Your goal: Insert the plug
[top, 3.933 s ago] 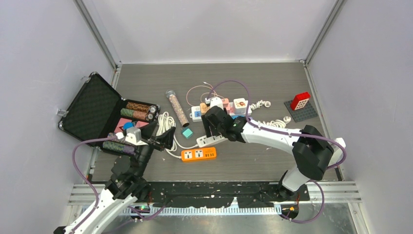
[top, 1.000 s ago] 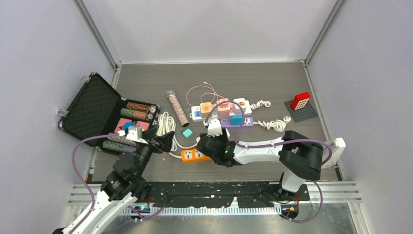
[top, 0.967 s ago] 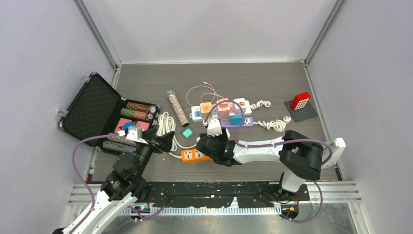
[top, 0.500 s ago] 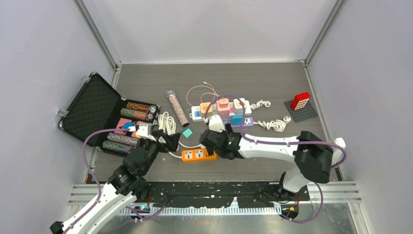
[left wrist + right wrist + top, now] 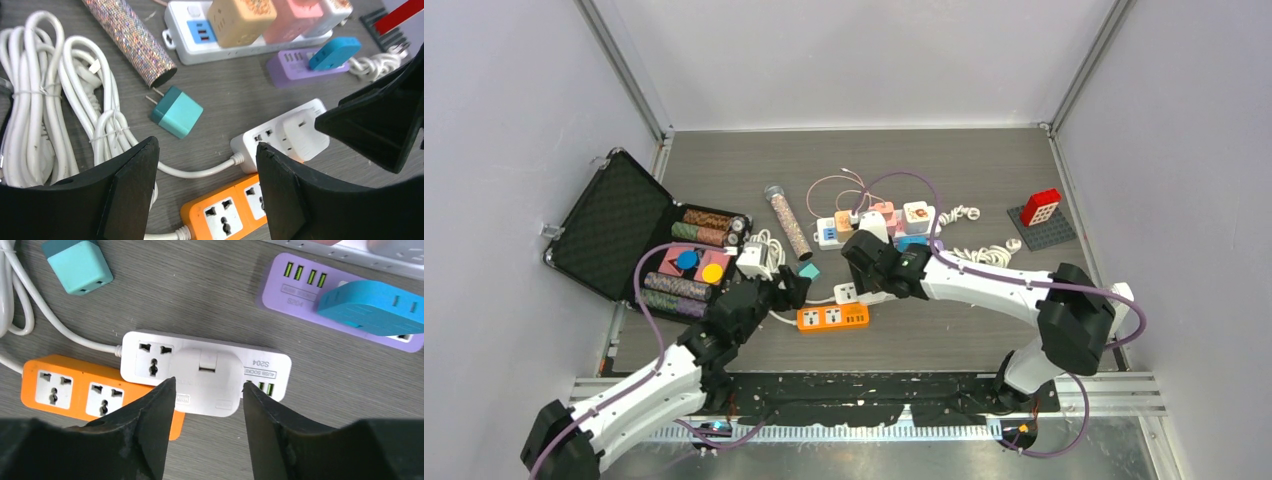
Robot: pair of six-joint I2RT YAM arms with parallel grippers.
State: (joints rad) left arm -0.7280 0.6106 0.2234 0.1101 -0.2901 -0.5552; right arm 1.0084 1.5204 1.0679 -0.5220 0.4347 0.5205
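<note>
The white plug (image 5: 205, 382) sits in the white power strip (image 5: 147, 360), centre of the right wrist view. The right gripper (image 5: 207, 387) straddles it (pinching or merely flanking, impossible to tell). The left gripper (image 5: 206, 150) gapes empty, lower centre.

Place: a robotics lab test cell.
Enclosure: plain pale grey wall panels (image 5: 854, 60) met at bare aluminium corner posts (image 5: 627, 75).
Worktop: the grey wood-grain worktop (image 5: 984, 170) carried mismatched props, among them a black foam-lined case (image 5: 604, 225) and a red toy-brick block (image 5: 1040, 206).
Machines: a white jointed left arm (image 5: 639, 395) and a white jointed right arm (image 5: 994, 285) stood at a black perforated base plate (image 5: 894, 395).
</note>
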